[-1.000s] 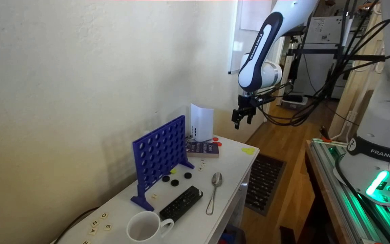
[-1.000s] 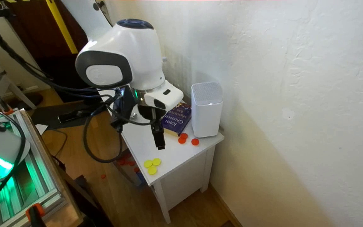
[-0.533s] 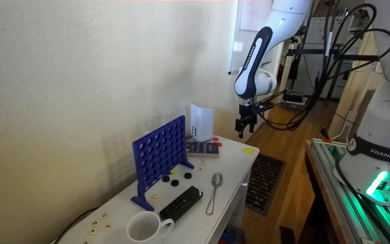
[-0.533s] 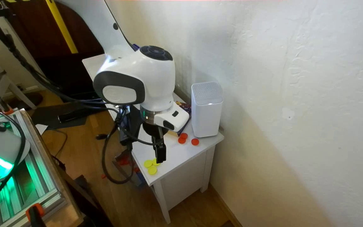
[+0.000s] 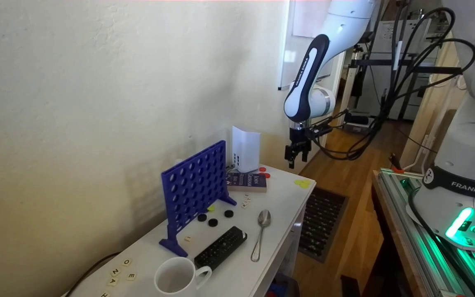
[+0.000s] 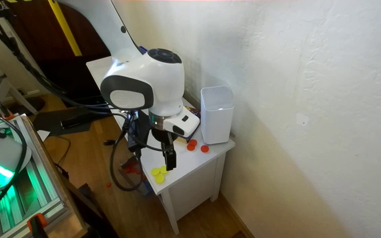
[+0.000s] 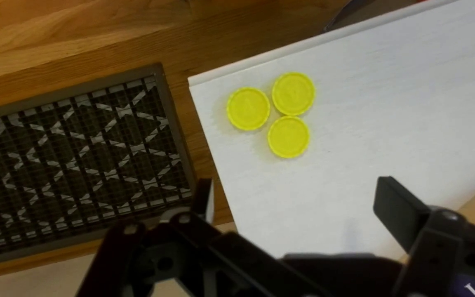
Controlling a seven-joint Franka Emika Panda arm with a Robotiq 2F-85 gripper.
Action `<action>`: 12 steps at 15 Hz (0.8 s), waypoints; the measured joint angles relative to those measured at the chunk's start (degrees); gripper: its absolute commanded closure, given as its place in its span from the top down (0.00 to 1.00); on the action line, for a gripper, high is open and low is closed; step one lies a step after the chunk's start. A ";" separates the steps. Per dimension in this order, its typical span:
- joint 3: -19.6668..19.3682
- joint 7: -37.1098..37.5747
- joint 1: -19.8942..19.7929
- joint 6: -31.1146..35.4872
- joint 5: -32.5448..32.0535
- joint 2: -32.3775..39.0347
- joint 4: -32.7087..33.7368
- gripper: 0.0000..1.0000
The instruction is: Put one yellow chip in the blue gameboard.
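Observation:
Three yellow chips lie flat and close together near a corner of the white table; in the wrist view they are a left chip, an upper right chip and a lower chip. The group shows in both exterior views. Another yellow chip lies by the foot of the upright blue gameboard. In exterior view 2 only a small blue corner of the gameboard shows behind the arm. My gripper is open and empty, above the table near the chips; both exterior views show it.
A tall white box, a book and red chips stand or lie near the chips. A spoon, a remote, black chips, letter tiles and a white mug are farther along the table.
My arm and open gripper have come down nearer to the table corner with the yellow chips. In the last half second the gripper has shifted only slightly. The chips and gameboard have not moved.

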 measured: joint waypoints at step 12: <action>4.63 -1.49 -4.06 9.22 0.05 5.99 -0.06 1.00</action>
